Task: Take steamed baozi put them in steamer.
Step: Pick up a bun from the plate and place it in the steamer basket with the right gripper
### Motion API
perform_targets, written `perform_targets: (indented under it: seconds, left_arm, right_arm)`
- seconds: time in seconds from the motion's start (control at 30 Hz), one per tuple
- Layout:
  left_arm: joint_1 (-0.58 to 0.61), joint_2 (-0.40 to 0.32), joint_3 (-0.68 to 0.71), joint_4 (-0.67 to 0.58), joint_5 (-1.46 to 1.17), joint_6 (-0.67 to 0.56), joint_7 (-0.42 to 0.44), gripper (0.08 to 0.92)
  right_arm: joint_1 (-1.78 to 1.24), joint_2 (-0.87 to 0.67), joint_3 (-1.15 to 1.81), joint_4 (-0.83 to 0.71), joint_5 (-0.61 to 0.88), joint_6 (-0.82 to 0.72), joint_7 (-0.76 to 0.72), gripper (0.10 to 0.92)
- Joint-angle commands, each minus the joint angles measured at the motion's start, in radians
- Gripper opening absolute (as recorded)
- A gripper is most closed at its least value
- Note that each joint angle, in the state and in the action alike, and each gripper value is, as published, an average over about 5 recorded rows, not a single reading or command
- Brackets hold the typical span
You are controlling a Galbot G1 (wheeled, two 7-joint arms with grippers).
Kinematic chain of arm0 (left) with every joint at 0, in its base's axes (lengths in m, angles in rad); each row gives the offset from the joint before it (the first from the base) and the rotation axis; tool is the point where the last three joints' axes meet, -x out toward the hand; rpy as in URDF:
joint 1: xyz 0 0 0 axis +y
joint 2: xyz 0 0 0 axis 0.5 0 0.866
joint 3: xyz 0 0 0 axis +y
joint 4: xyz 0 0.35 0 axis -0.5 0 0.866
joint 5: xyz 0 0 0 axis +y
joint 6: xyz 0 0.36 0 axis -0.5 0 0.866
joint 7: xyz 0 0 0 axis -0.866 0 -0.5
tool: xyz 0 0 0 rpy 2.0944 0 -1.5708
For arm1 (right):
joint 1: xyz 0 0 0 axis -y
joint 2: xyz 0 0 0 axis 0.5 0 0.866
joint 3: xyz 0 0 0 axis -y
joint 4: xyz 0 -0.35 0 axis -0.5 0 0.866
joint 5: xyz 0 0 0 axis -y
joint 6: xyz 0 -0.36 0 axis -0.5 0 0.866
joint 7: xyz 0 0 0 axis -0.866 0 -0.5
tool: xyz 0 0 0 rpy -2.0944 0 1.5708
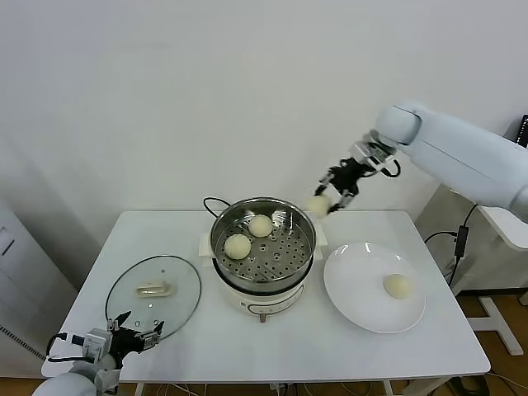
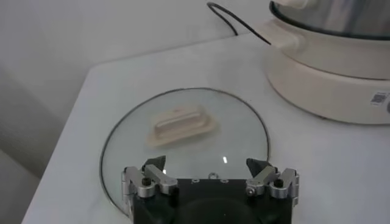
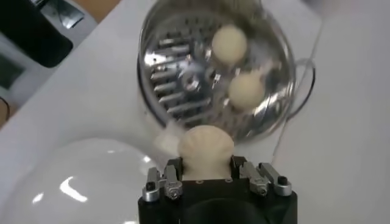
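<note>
The steel steamer [image 1: 290,256] sits on its cream cooker base at the table's middle, with two baozi [image 1: 238,246] [image 1: 261,225] inside. My right gripper [image 1: 323,204] is shut on a third baozi [image 1: 318,206], held in the air just above the steamer's far right rim. In the right wrist view this baozi [image 3: 206,148] sits between the fingers, with the steamer [image 3: 170,91] and its two buns beyond. A fourth baozi [image 1: 398,285] lies on the white plate [image 1: 355,289]. My left gripper [image 1: 134,332] is open and empty at the front left, above the glass lid's near edge.
The round glass lid [image 1: 153,293] with a cream handle lies flat left of the steamer; it also shows in the left wrist view [image 2: 183,140]. The black cord [image 1: 211,203] runs behind the cooker. A white cabinet stands left of the table.
</note>
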Motion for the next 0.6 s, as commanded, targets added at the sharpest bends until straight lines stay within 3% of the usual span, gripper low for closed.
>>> perform_targets:
  seconds: [0.03,0.6]
  left_arm:
    - [-0.001,0.003,0.002,0.003,0.000,-0.002,0.000,0.823]
    - [0.000,0.001,0.010,0.006,0.003,-0.006,0.000,0.823]
  right_arm:
    - [0.011,0.177,-0.022,0.051,-0.080,0.271,0.003,0.484]
    - [-0.104,0.243,-0.012,0.154,-0.372,0.401,-0.043,0.484]
